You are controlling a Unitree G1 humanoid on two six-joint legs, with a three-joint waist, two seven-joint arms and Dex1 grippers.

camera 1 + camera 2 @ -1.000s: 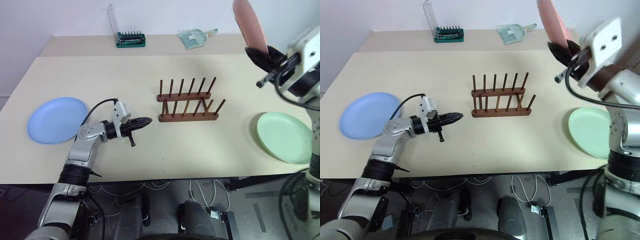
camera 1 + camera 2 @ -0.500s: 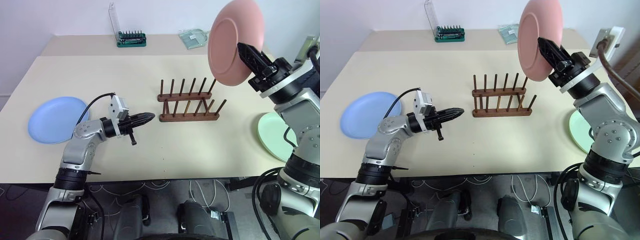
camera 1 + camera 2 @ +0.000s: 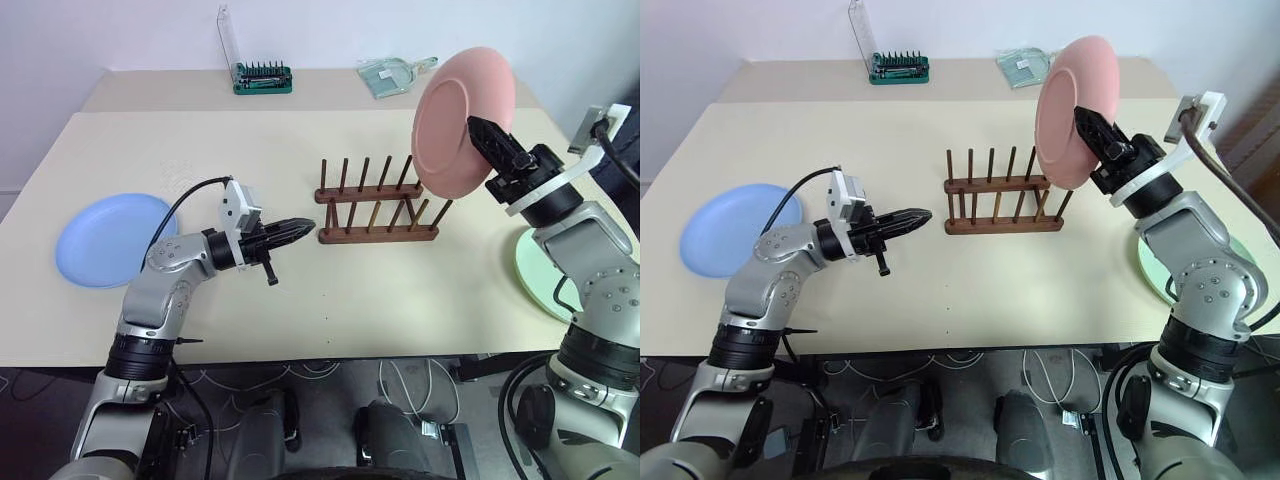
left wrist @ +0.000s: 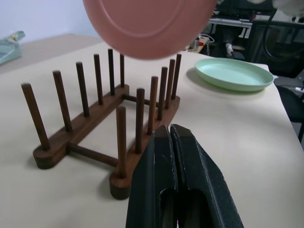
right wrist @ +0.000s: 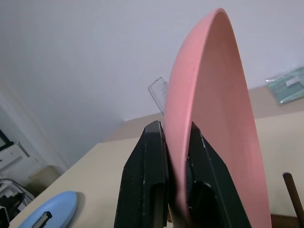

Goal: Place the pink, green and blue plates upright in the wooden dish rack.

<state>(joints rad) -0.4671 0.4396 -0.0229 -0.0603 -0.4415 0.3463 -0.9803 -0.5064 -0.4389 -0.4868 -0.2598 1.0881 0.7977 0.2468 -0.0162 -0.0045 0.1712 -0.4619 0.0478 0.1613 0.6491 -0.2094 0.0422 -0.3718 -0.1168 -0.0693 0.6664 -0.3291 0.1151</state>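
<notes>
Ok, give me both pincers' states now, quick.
Left pincer: shut, holding nothing, near the wooden dish rack.
Right pincer: shut on the pink plate, held upright above the rack's right end.

Head cameras look down over the table (image 3: 400, 300); wrist cameras sit close, sharing the rack (image 4: 95, 123).

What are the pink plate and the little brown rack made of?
The pink plate looks like matte plastic or glazed ceramic: smooth, even colour, no shine; I can't tell which. The rack looks like dark stained wood: round pegs and rails with a faint grain and dull finish.
</notes>
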